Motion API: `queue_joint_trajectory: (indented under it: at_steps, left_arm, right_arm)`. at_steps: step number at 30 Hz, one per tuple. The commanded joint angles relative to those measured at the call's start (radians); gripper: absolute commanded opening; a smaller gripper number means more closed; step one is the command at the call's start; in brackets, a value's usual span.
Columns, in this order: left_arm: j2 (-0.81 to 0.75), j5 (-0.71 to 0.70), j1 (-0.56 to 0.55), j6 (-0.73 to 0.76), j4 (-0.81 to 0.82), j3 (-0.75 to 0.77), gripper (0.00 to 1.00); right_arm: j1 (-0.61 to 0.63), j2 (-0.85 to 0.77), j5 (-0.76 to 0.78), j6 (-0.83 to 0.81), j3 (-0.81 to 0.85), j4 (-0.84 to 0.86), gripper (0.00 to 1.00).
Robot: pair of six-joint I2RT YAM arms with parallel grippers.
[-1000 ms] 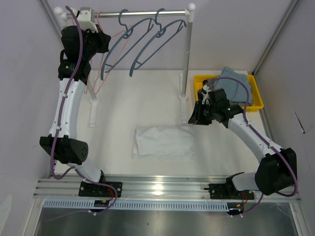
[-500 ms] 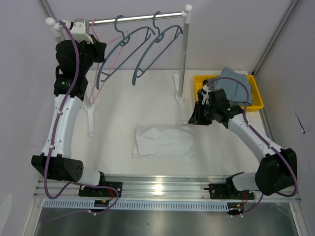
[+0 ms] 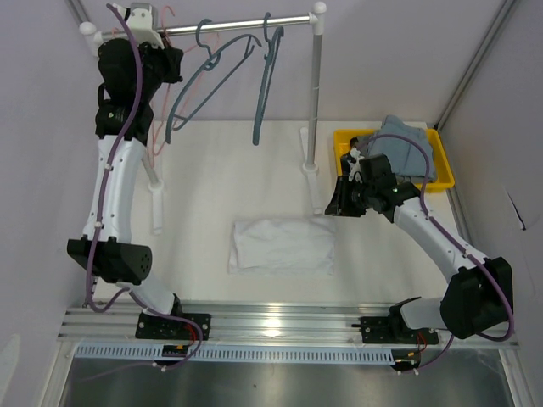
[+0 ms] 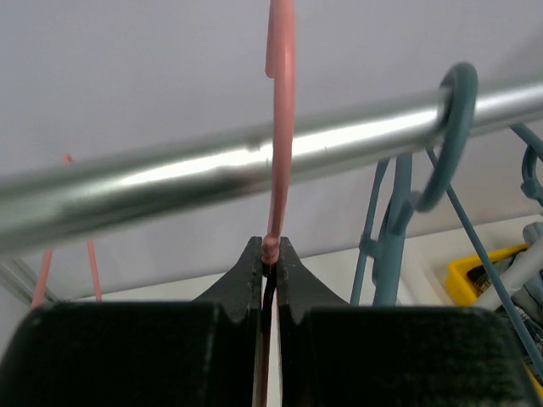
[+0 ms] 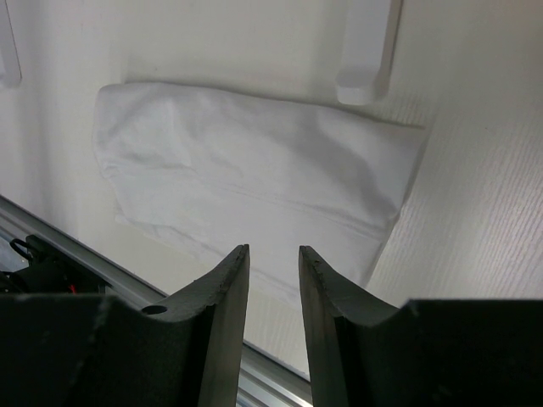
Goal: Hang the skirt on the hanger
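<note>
Skirt [image 3: 282, 247] lies flat; only my left wrist view shows left gripper [image 4: 269, 248] pinching pink hanger [image 4: 280, 127]. Right gripper [image 5: 273, 252] narrowly parted. Skirt's length runs left-right.

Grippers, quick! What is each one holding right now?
Left gripper: shut on the pink hanger.
Right gripper: open, holding nothing.

Seen from above, the left arm [image 3: 110, 186] rises from its base at 7 o'clock, with its elbow low near the counter edge. It stretches tall to 11 o'clock, where the wrist turns toward 3 o'clock. The left claw [image 4: 270, 248] is pressed closed, its tips pinching a pink hanger [image 4: 280, 127]. The right arm [image 3: 433, 233] leaves its base at 5 o'clock, swings out toward 3 o'clock, then folds inward. The right claw [image 5: 271, 259] tilts down toward 8 o'clock, with a narrow gap between its fingers.
</note>
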Motion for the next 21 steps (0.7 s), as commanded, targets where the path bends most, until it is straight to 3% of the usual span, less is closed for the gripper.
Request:
queue_joint_trajectory:
  at_steps: [1,8,12,21]
  left_arm:
    - [0.057,0.013,-0.005,0.016,-0.024,0.135,0.00]
    - [0.074,0.021,-0.005,0.017,-0.030,0.177,0.00]
    - [-0.009,0.024,-0.005,0.031,0.062,0.047,0.00]
    - [-0.061,0.036,-0.005,0.040,0.073,0.031,0.00]
  right_arm:
    - [-0.004,-0.034,-0.004,-0.016,0.008,0.003,0.36]
    - [-0.009,-0.046,0.003,-0.029,0.007,-0.009,0.36]
    - [-0.007,-0.045,0.002,-0.035,0.005,-0.009,0.36]
    - [-0.009,-0.039,-0.004,-0.036,-0.004,0.003,0.36]
